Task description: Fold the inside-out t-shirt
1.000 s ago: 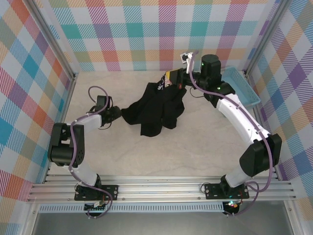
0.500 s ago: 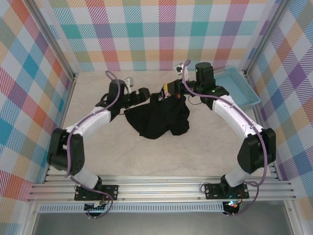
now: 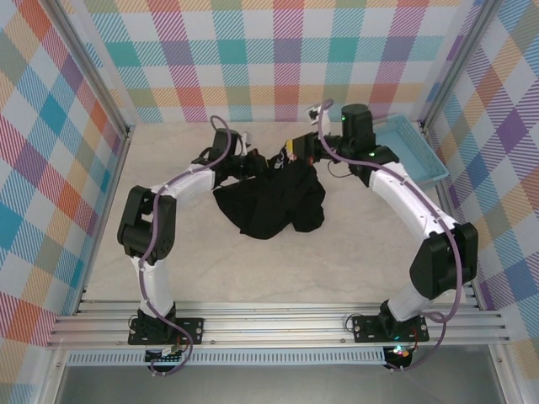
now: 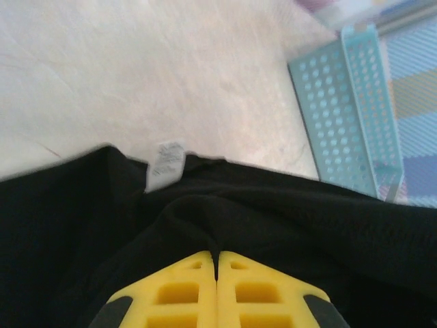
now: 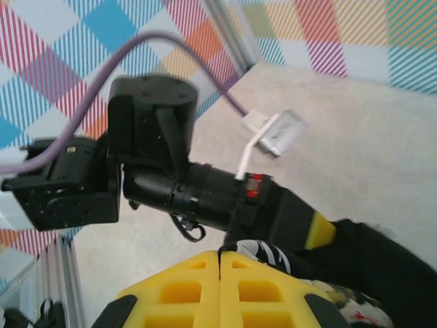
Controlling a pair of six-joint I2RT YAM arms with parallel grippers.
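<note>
The inside-out t-shirt [image 3: 274, 202] is a black bunched heap at the middle of the table, its top edge drawn up toward the back. My left gripper [image 3: 259, 165] is shut on that upper edge. In the left wrist view black cloth [image 4: 273, 212] is pinched between the closed yellow fingers of the left gripper [image 4: 217, 254], with a white label [image 4: 166, 157] just beyond. My right gripper [image 3: 292, 153] is shut on the shirt close beside the left one. Its closed jaws [image 5: 220, 254] pinch cloth with a white and black print [image 5: 270, 251]. The left gripper's body [image 5: 205, 195] lies right in front of it.
A teal perforated basket [image 3: 417, 151] stands at the back right, also in the left wrist view [image 4: 348, 116]. Checked walls and metal posts enclose the table. Bare pale tabletop [image 3: 278, 269] lies in front of the shirt and to its left.
My left arm swung from the table's left side to the shirt's upper edge, opened wide, then closed on the cloth. The right gripper kept its hold and barely moved.
</note>
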